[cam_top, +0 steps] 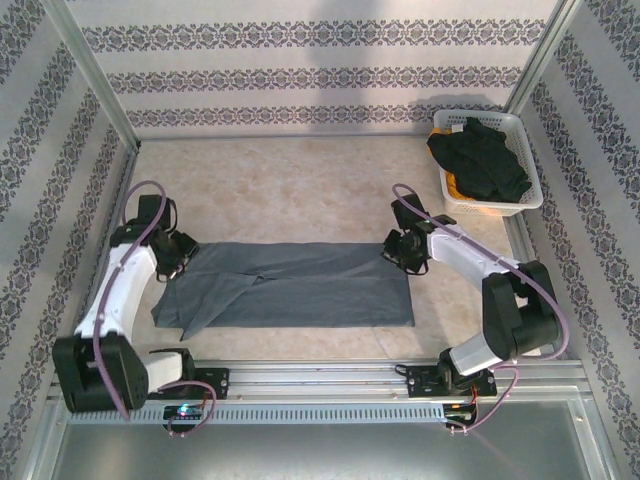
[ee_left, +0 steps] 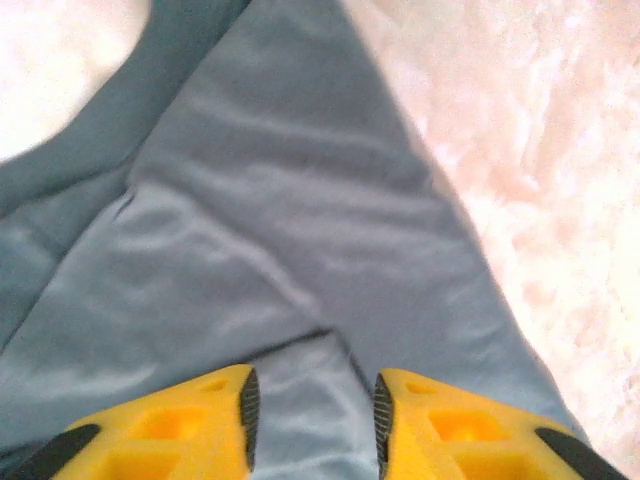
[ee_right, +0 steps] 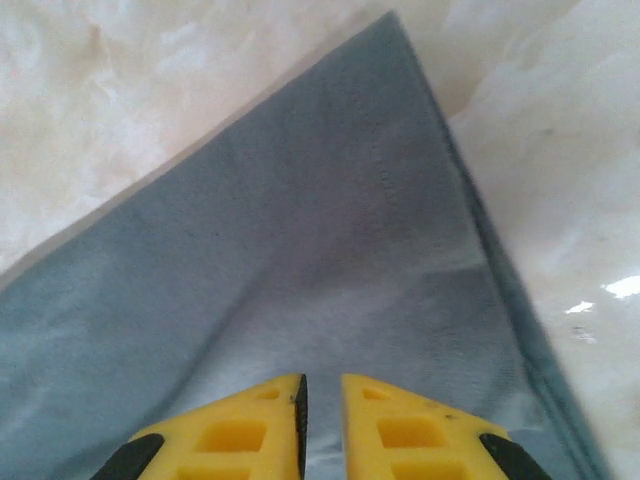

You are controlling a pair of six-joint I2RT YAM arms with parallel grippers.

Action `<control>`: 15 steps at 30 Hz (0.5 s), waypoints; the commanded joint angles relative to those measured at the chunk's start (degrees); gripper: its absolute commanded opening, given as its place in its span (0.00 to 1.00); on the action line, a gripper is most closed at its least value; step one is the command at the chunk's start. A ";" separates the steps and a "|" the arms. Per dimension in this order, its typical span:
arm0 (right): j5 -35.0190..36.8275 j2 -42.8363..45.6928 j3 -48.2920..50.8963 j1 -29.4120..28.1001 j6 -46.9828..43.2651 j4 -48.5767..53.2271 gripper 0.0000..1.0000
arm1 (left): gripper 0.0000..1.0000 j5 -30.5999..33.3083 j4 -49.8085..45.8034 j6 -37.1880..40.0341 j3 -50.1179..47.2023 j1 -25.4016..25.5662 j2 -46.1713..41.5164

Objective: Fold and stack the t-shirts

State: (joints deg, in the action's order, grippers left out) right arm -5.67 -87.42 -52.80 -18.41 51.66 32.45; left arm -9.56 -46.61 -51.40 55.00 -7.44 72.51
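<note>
On the slate blue-grey t-shirt (cam_top: 300,285), the left hand (ee_left: 312,400) stands open and the right hand (ee_right: 323,400) nearly closed, its grip impossible to tell.

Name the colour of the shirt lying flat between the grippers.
The shirt is slate blue-grey; top external view shows it best.

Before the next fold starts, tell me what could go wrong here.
1. The left gripper has its fingers apart over creased, overlapping layers of the blue-grey shirt near the collar. Closing might catch only the top layer and undo the fold.
2. The right gripper sits close to the shirt's corner, so a pinch there could slip off the edge.
3. The black shirt drapes over the basket rim, so pulling it out may drag the basket.
</note>
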 commanded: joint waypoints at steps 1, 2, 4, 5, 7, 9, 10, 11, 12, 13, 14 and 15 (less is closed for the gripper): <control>-1.66 -2.34 -1.03 -0.86 6.95 -1.63 0.19 | 0.33 -3.18 8.39 -0.02 3.22 -1.55 7.27; -1.81 -3.02 -0.69 -0.98 8.35 -2.08 0.19 | 0.32 -3.81 9.46 -0.02 4.03 -1.82 10.00; -1.60 -4.54 -0.55 -0.93 9.90 -2.10 0.20 | 0.31 -4.54 11.57 0.33 4.80 -2.26 14.67; -0.83 -5.38 -0.80 -0.98 10.25 -1.34 0.20 | 0.30 -4.68 12.40 0.44 5.18 -2.71 16.97; 0.61 -7.11 -1.13 -0.56 10.55 -0.12 0.21 | 0.29 -4.59 13.08 1.01 5.76 -4.18 20.92; 1.02 -8.97 -1.29 0.40 11.28 1.53 0.21 | 0.28 -4.63 13.87 1.51 6.04 -6.53 24.16; 0.94 -9.61 -1.27 0.81 11.57 1.91 0.21 | 0.28 -4.59 14.15 1.77 6.03 -7.56 25.29; 1.03 -10.23 -1.45 1.14 11.85 2.64 0.21 | 0.28 -4.69 14.42 2.26 6.12 -8.90 26.66; 1.66 -10.82 -1.95 1.42 12.25 4.09 0.21 | 0.28 -4.77 14.72 2.96 6.19 -10.09 27.83; 2.11 -11.29 -2.34 1.58 12.31 5.07 0.21 | 0.28 -4.99 14.94 3.56 6.26 -11.17 28.85; 2.53 -11.90 -2.85 1.70 12.13 5.99 0.21 | 0.28 -5.33 15.10 4.24 6.45 -12.17 29.87; 2.77 -12.35 -3.39 1.98 12.08 6.55 0.22 | 0.28 -5.76 15.14 4.98 6.74 -13.09 30.82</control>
State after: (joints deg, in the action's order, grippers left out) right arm -6.04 -97.49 -55.29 -17.30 62.11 33.85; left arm -15.57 -33.41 -49.56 60.42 -18.24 101.45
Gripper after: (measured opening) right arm 0.214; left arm 0.281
